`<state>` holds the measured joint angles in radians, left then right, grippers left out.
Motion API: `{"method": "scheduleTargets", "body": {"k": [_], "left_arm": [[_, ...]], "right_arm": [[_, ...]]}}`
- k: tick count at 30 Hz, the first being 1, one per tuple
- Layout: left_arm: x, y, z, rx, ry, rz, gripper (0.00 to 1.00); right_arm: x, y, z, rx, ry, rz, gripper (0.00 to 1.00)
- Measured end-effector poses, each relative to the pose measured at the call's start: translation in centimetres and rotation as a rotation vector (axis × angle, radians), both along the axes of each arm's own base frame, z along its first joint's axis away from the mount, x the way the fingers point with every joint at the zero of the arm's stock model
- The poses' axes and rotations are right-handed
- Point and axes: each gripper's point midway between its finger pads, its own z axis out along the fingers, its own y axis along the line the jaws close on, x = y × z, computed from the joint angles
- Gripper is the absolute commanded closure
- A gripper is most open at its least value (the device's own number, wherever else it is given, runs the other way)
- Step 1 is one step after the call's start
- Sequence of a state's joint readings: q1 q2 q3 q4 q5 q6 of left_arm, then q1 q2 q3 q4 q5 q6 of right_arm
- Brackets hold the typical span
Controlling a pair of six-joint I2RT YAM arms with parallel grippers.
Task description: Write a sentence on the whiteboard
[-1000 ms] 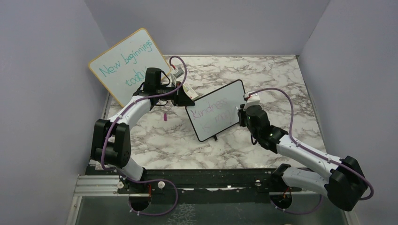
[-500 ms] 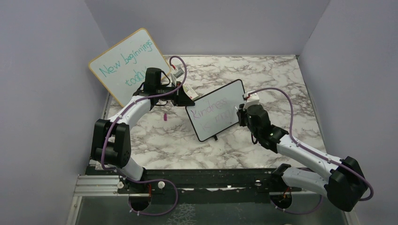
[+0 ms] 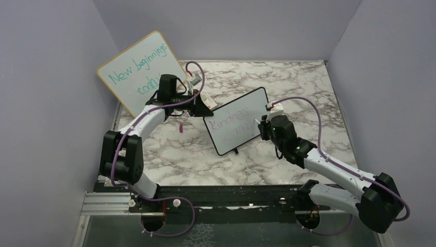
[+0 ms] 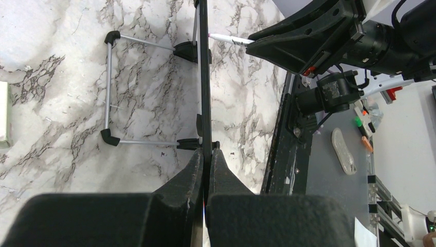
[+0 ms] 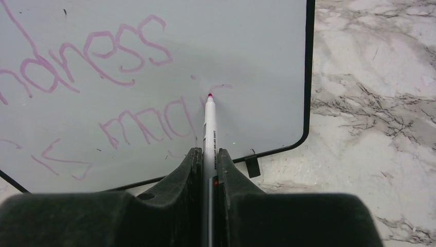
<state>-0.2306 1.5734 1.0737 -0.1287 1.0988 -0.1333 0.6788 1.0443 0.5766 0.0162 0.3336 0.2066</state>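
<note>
The small black-framed whiteboard (image 3: 236, 122) stands tilted mid-table, edge-on in the left wrist view (image 4: 204, 77). My left gripper (image 3: 205, 109) is shut on its upper left edge (image 4: 206, 154). The purple-pink sentence (image 5: 113, 56) reads "Kindness" above a second line "is ma…" (image 5: 149, 123). My right gripper (image 3: 263, 126) is shut on a white marker (image 5: 210, 128), whose pink tip (image 5: 210, 95) touches the board just right of the last letters. The marker also shows in the left wrist view (image 4: 229, 38).
A larger wood-framed board (image 3: 141, 72) with teal "New beginnings today" leans at the back left. A small pink cap (image 3: 181, 128) lies on the marble table (image 3: 308, 92) below my left arm. Walls close in on three sides. A black rail (image 3: 231, 195) runs along the near edge.
My right gripper with the marker has shifted slightly left along the board's second line. The left arm and board have not moved.
</note>
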Motion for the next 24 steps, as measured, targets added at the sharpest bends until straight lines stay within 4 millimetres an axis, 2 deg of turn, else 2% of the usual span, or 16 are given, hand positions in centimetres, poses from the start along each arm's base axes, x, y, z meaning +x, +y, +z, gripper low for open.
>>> {"method": "scheduleTargets", "body": {"k": [17, 24], "left_arm": [[0.0, 0.0, 0.0, 0.000, 0.002, -0.001, 1.00], [0.0, 0.0, 0.0, 0.000, 0.002, -0.001, 1.00]], "right_arm": [[-1.3, -1.6, -2.5, -0.040, 0.106, -0.065, 1.00], [-1.1, -2.2, -2.8, -0.062, 0.106, -0.098, 1.00]]}}
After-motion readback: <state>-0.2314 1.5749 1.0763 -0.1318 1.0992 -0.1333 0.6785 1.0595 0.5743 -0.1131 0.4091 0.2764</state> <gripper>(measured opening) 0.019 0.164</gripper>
